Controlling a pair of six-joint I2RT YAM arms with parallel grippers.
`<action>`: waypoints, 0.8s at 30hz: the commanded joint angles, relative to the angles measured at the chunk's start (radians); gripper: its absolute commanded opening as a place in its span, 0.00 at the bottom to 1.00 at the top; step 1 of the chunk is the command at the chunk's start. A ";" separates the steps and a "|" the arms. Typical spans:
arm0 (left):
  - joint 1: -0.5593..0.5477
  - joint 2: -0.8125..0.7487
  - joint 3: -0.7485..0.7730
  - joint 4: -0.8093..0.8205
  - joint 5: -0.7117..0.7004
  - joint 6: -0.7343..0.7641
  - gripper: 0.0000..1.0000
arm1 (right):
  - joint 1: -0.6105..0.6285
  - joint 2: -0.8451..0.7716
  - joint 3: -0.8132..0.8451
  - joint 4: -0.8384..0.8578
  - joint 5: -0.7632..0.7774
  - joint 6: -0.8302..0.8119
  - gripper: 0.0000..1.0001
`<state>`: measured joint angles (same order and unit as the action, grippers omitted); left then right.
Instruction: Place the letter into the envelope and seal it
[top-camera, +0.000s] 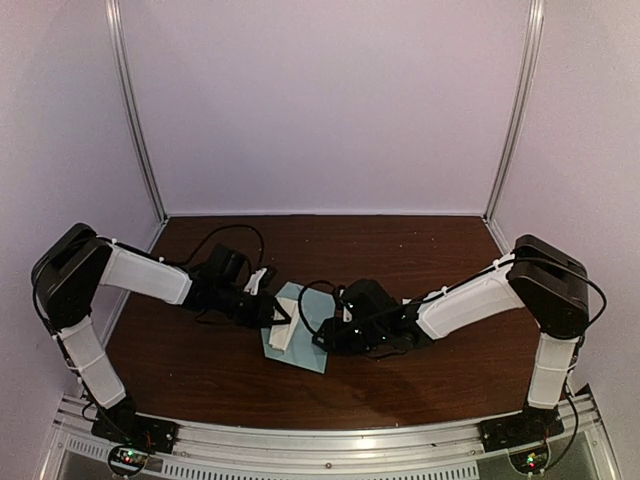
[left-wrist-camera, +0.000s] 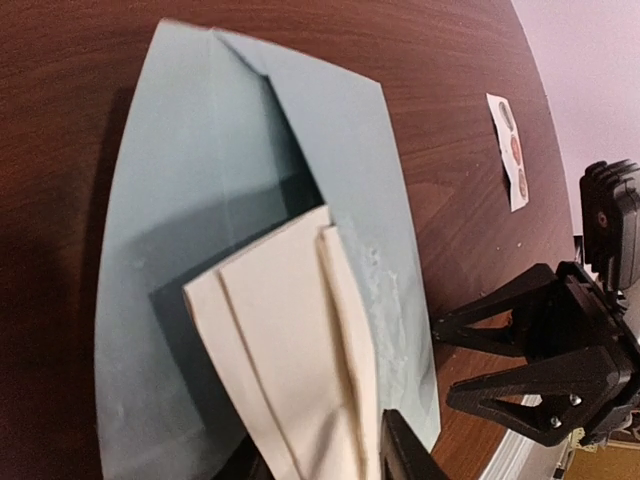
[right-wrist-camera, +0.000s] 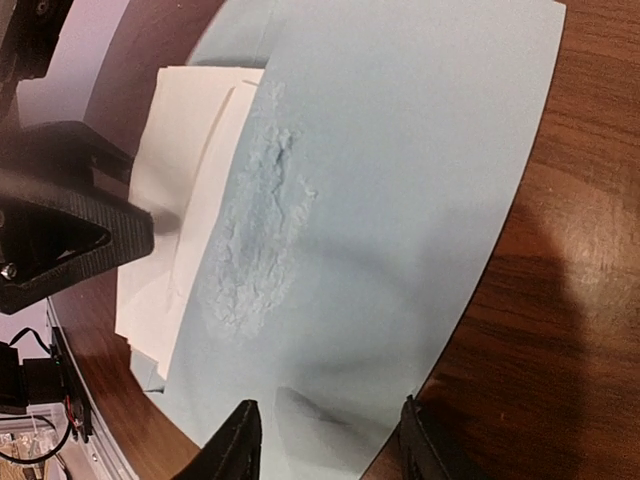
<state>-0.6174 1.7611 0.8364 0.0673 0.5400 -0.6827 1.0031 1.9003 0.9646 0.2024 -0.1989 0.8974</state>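
- The letter (left-wrist-camera: 290, 350), folded, is partway inside the envelope (left-wrist-camera: 200, 200), which lies flat on the worktop (left-wrist-camera: 80, 60).
- Its long axis runs front to back, along the pocket's opening, and its free edge sticks out on the left tool's side.
- Left tool: at the free edge and nearer; it is open.
- Right tool (right-wrist-camera: 330, 440): fingers spread at the envelope's far edge, grasping nothing.

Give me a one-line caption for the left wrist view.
Folded cream letter tucked partway into the teal envelope on the dark wooden table, sticker strip lying apart.
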 joint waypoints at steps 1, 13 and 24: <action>-0.007 -0.064 0.045 -0.111 -0.085 0.085 0.39 | 0.005 -0.061 0.002 -0.035 0.065 -0.010 0.48; -0.005 -0.136 0.049 -0.183 -0.157 0.125 0.57 | -0.005 -0.136 -0.006 -0.081 0.104 -0.031 0.53; 0.008 -0.067 0.044 -0.118 -0.119 0.107 0.51 | -0.013 -0.108 -0.015 -0.064 0.097 -0.022 0.62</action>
<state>-0.6189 1.6615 0.8627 -0.1074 0.4011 -0.5770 0.9977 1.7863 0.9623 0.1337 -0.1150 0.8764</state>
